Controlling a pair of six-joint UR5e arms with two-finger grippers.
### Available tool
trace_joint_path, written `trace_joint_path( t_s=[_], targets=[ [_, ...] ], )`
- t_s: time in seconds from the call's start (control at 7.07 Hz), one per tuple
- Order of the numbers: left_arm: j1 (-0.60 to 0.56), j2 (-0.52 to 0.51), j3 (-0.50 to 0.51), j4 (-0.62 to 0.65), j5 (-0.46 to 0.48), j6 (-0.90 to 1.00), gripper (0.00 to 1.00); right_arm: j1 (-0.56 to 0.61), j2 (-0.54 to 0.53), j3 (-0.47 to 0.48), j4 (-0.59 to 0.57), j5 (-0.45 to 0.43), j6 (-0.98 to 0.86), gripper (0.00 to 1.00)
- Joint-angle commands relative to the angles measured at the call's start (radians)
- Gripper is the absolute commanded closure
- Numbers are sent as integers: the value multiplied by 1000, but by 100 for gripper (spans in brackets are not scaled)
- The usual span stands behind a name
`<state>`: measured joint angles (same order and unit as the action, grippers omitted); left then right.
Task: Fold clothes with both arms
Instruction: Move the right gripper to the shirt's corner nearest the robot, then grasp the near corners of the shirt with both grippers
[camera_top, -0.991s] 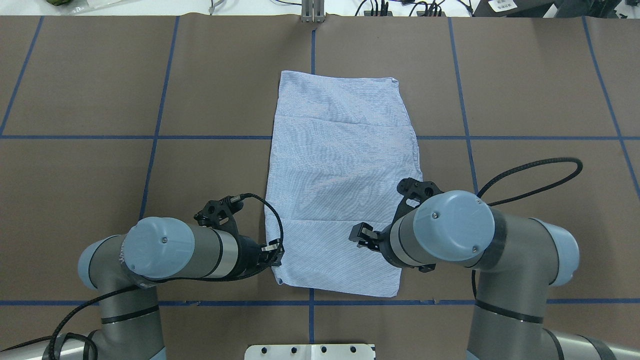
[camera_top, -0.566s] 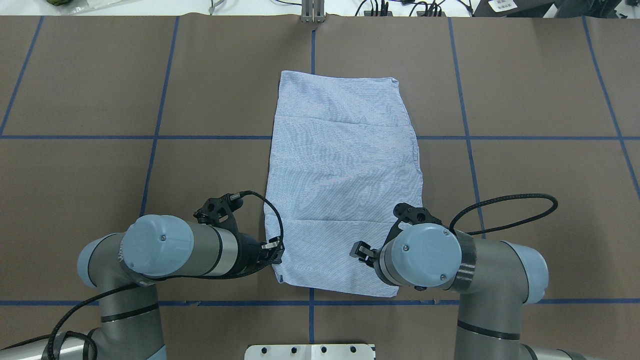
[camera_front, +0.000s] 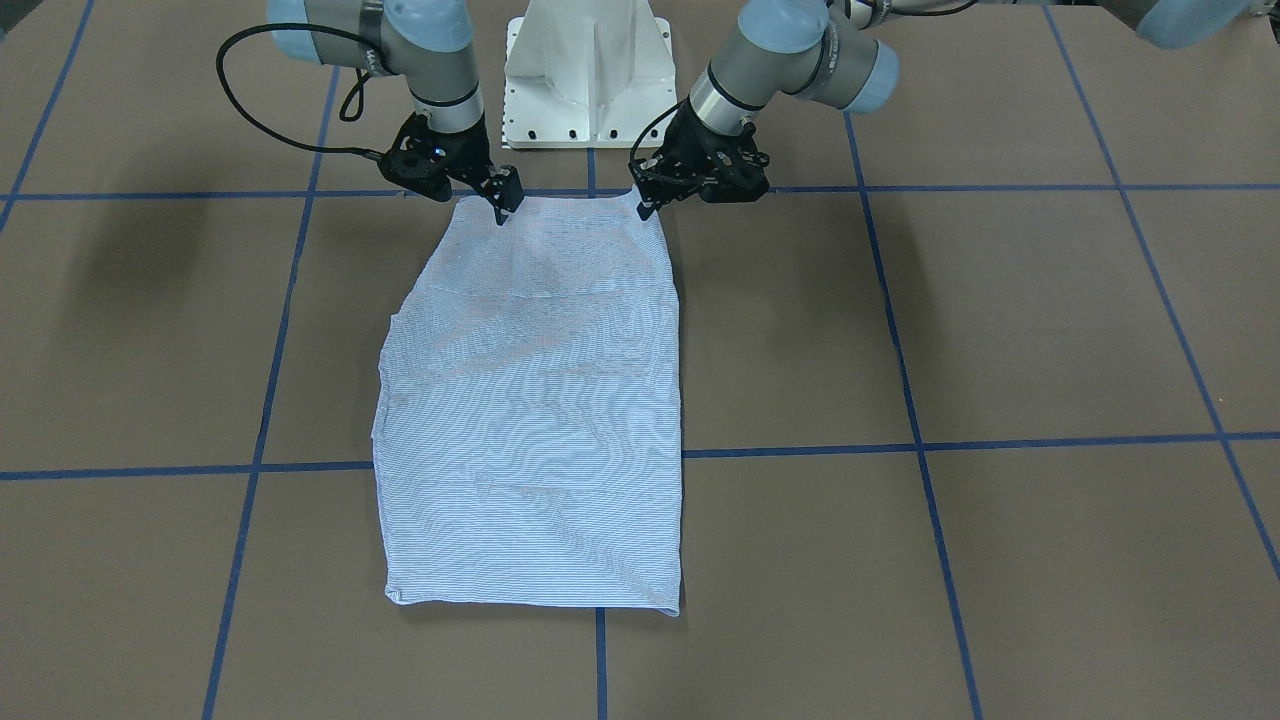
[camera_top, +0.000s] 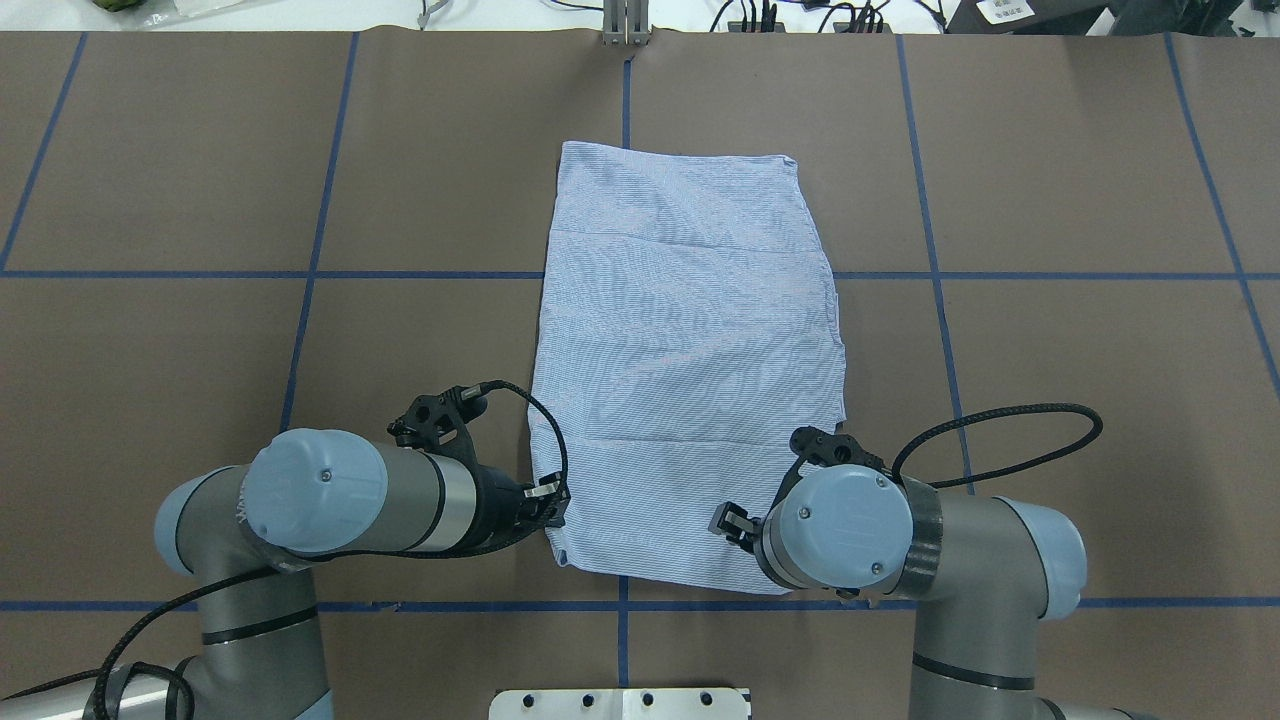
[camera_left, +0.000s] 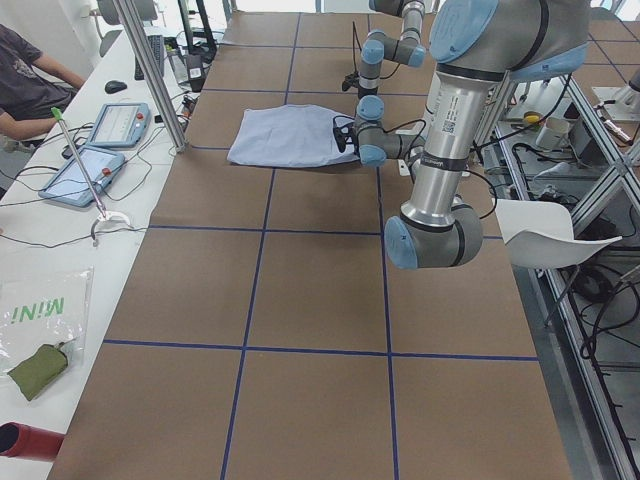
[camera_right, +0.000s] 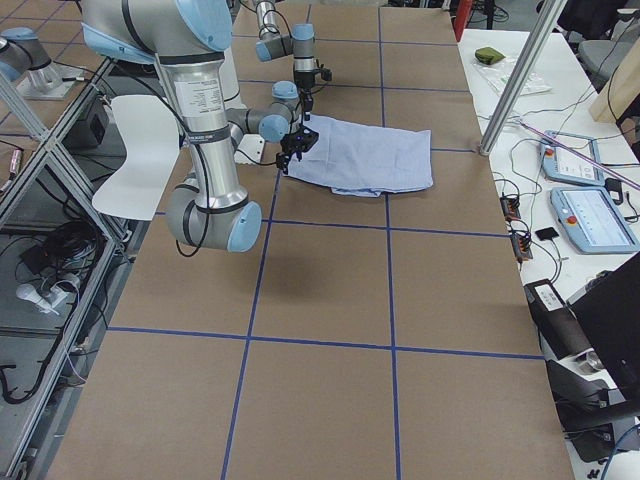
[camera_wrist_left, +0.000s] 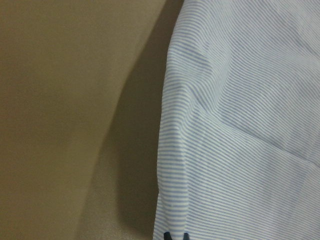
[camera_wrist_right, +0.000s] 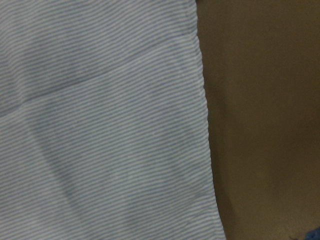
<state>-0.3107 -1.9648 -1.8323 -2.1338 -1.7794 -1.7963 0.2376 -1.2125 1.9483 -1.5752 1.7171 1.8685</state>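
Movement over the last second belongs to the right end effector (camera_top: 732, 522) alone. It has drawn back toward the robot and now sits low over the shirt (camera_top: 685, 350), with the near hem just behind it and the cloth's right-hand edge just outboard of it. The left end effector (camera_top: 547, 500) has hardly shifted and hangs at the opposite side edge, with the near left corner just behind it. The two now stand roughly level across the near end, which reads as the right one lining up to complete a paired grasp of the near corners. The left one is shut, but how far the right one is open cannot be told: the overhead view shows only dark finger stubs, the front view shows a single prong on each side, and the wrist cameras show mostly striped cloth and brown desk (camera_top: 200, 350). The left one has the cloth pinched by its near left corner, but the right one has no hold of cloth yet. Ahead of both, the shirt lies flat and unmoved, already narrowed to a long strip with sleeves and collar out of sight, and two faint cross creases run across it. Its far edge, well ahead of both, looks like the target for carrying the near end over, a fold not yet begun.
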Motion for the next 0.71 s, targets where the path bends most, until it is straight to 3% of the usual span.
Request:
trace_joint_path(
  t_s=[0.0, 0.57],
  targets=[
    [-1, 1, 1, 0, 0, 0, 100, -21, 4, -14, 3, 19, 0, 0],
    [-1, 1, 1, 0, 0, 0, 100, -12, 11, -22, 11, 15, 0, 0]
  ],
)
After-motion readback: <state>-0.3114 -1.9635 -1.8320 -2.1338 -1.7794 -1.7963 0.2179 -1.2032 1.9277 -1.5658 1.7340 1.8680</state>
